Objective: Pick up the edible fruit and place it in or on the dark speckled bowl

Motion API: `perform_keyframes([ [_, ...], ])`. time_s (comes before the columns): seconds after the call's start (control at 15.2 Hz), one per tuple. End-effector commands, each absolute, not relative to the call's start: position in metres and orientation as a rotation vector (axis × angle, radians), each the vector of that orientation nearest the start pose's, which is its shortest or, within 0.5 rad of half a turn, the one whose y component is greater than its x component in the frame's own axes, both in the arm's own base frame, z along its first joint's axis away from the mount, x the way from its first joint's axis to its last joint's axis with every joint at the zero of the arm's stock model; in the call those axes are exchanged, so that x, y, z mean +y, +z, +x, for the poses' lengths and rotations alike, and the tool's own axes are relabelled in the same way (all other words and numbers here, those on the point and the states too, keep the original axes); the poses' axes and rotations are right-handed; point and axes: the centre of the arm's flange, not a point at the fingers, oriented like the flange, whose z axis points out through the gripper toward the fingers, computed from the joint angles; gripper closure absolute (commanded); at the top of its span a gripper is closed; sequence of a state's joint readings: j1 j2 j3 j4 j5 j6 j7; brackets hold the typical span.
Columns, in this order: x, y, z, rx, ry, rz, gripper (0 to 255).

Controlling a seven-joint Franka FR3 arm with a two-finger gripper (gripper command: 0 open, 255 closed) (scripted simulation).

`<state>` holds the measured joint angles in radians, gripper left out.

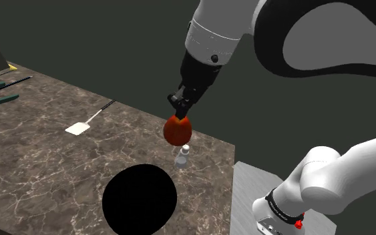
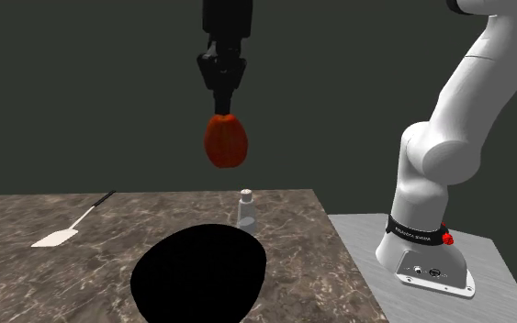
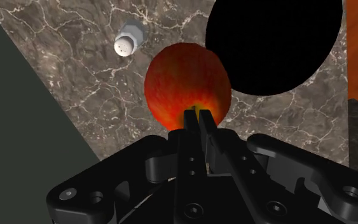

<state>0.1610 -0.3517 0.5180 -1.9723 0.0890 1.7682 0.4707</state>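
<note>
A little white shaker (image 1: 181, 157) stands on the brown marbled table (image 1: 39, 153) just beside the big black bowl (image 1: 139, 200), and a white spatula (image 1: 86, 122) lies well apart. My tool (image 1: 180, 113) pinches the top of the red fruit (image 1: 177, 130), which hangs right under it, up in the air between shaker and bowl. The writing on my arm's base (image 2: 419, 234) is too small to read.
</note>
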Motion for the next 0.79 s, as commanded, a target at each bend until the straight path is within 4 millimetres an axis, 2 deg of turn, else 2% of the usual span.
perform_keyframes([
  [0.0,0.352,0.609,0.332,-0.276,-0.21,-3.137,255],
  [0.59,0.461,0.636,0.295,-0.276,-0.21,-3.137,255],
  [0.73,0.461,0.626,0.295,-0.276,-0.21,-3.137,255],
])
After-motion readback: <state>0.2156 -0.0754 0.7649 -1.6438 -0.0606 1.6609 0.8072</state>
